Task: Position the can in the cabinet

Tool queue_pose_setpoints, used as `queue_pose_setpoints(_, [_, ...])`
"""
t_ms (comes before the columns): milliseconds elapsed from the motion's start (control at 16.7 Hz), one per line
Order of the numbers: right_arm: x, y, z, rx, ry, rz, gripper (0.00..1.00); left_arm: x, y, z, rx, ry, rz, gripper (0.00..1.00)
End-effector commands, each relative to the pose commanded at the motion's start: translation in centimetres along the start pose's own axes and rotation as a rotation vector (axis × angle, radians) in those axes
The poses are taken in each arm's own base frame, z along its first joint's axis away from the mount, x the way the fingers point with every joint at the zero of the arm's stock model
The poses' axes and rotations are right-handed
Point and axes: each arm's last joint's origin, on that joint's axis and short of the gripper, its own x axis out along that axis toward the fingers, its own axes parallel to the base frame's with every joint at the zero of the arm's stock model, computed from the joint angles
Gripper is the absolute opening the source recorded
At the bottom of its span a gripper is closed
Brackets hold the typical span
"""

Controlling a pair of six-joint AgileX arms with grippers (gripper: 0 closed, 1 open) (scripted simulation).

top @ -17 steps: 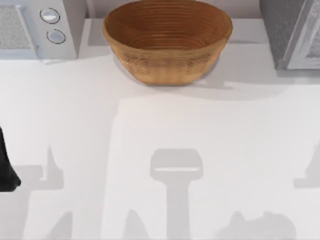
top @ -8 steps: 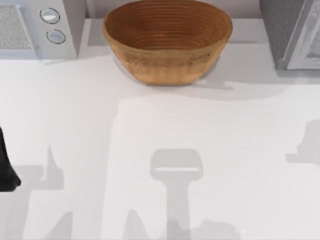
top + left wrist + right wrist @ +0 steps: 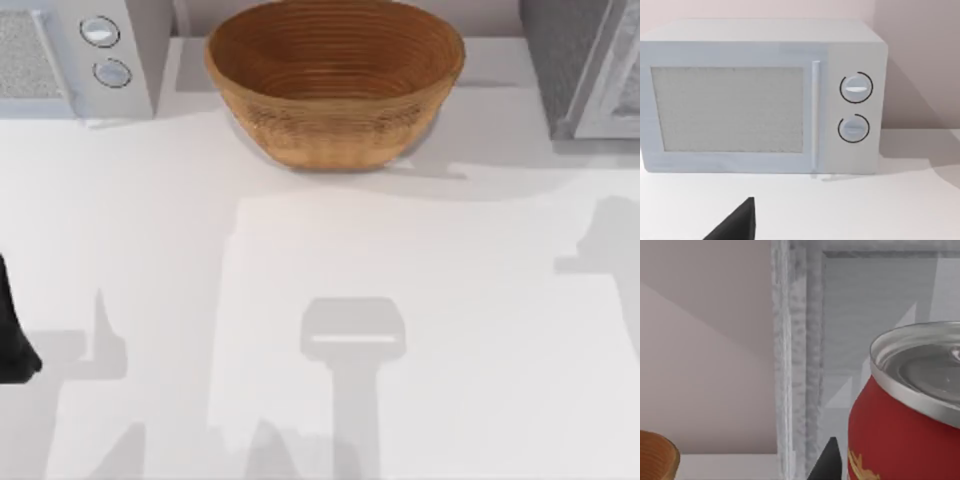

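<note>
Can [image 3: 905, 405] and right gripper [image 3: 892, 470] are the closest things in the right wrist view. The can is red with a shiny silver top. One dark finger [image 3: 830, 462] of the right gripper presses against its side, so the gripper is holding the can. Just behind the can is the cabinet [image 3: 790, 365], grey and speckled, with its pale door panel facing the can. The can is in front of the door, not inside. Off to one side is the edge of the brown woven bowl [image 3: 657, 455], and behind that a plain wall [image 3: 705, 365].

The left arm [image 3: 12, 330] sits at the left edge of the table [image 3: 300, 260] in the top view. A dark bit of the left gripper [image 3: 737, 225] shows low in the left wrist view, and I cannot tell if it is wide or narrow. Past it stands the white microwave [image 3: 740, 100] with two round knobs [image 3: 856, 88]. At the far side of the table, the microwave is at the left, the bowl in the middle and the cabinet at the right.
</note>
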Motion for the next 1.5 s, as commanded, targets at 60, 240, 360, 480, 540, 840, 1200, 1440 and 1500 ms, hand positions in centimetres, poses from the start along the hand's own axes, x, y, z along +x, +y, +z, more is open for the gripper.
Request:
queue_pose_setpoints(60, [0.4, 0.1, 0.9, -0.003, 0.002, 0.001, 0.00, 0.0, 0.0, 0.0, 0.000, 0.000, 0.000, 1.00])
queue_pose_setpoints(240, [1.4, 0.5, 3.8, -0.007, -0.009, 0.007, 0.00, 0.0, 0.0, 0.0, 0.000, 0.000, 0.000, 1.00])
queue_pose_setpoints(360, [2.0, 0.8, 5.8, -0.004, -0.023, 0.014, 0.00, 0.0, 0.0, 0.0, 0.000, 0.000, 0.000, 1.00])
queue_pose_setpoints(480, [2.7, 1.0, 7.7, 0.001, -0.035, 0.018, 0.00, 0.0, 0.0, 0.0, 0.000, 0.000, 0.000, 1.00])
queue_pose_setpoints(540, [3.2, 1.2, 8.5, 0.002, -0.036, 0.018, 0.00, 0.0, 0.0, 0.0, 0.000, 0.000, 0.000, 1.00])
queue_pose_setpoints(840, [6.4, 2.0, 11.4, -0.006, 0.001, 0.009, 0.00, 0.0, 0.0, 0.0, 0.000, 0.000, 0.000, 1.00])
queue_pose_setpoints(1200, [9.9, 3.3, 15.2, -0.003, -0.007, 0.015, 0.00, 0.0, 0.0, 0.0, 0.000, 0.000, 0.000, 1.00])
queue_pose_setpoints(1440, [11.5, 4.0, 16.9, 0.002, -0.018, 0.014, 0.00, 0.0, 0.0, 0.0, 0.000, 0.000, 0.000, 1.00])
queue_pose_setpoints(1500, [11.8, 4.1, 17.0, 0.003, -0.017, 0.013, 0.00, 0.0, 0.0, 0.0, 0.000, 0.000, 0.000, 1.00])
